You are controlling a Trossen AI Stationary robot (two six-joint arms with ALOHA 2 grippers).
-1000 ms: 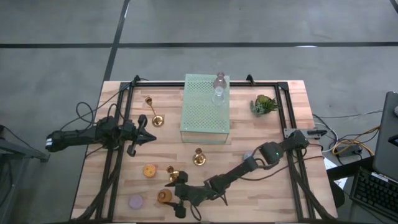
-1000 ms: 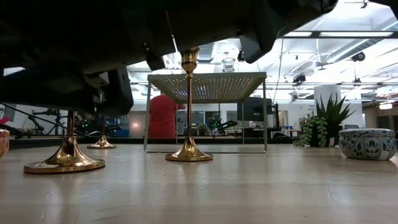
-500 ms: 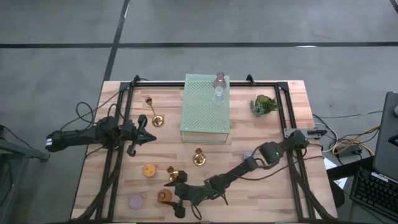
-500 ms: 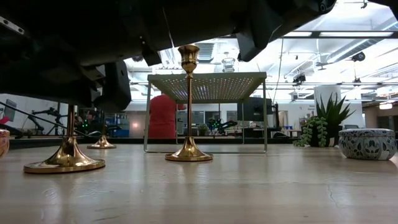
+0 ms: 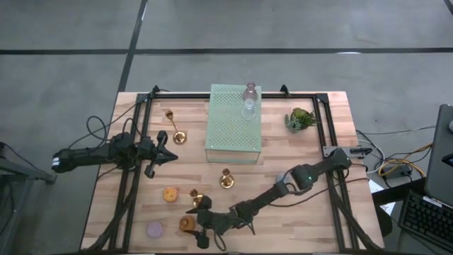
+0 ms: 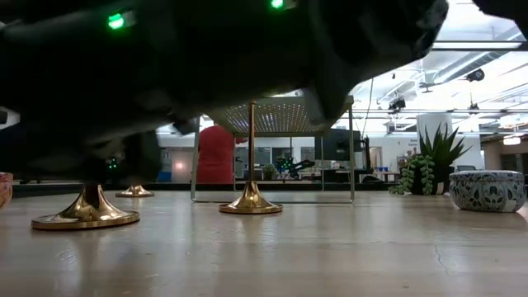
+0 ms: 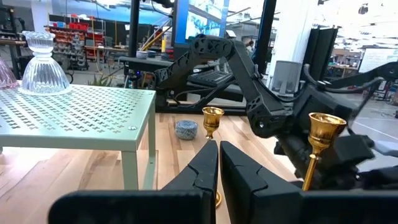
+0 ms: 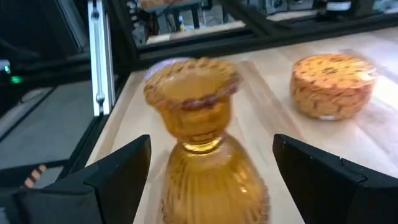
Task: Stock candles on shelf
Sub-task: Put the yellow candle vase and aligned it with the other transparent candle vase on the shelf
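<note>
Looking down on the wooden counter (image 5: 304, 212), we saw the mint-green shelf (image 5: 232, 131) standing at its middle toward the far edge, with a clear glass candle (image 5: 249, 101) on the mesh top at its far right corner. The right arm reached across the near side of the counter, and its right pincer (image 5: 200, 228) sat low at the near left, fingers (image 8: 118, 171) spread wide on either side of an amber glass candle (image 8: 205, 155), not clamped on it as far as we could tell. The left arm lay at the counter's left, and its left pincer (image 5: 161, 150) hovered with its fingers (image 7: 205, 165) closed together and nothing between them. An orange candle (image 5: 170, 193) sat just beyond the amber one, and a lilac candle (image 5: 153, 229) lay near the counter's near left corner. Three brass candlesticks (image 5: 226, 179) stood apart on the counter, and a small green plant (image 5: 301, 118) sat to the right of the shelf.
</note>
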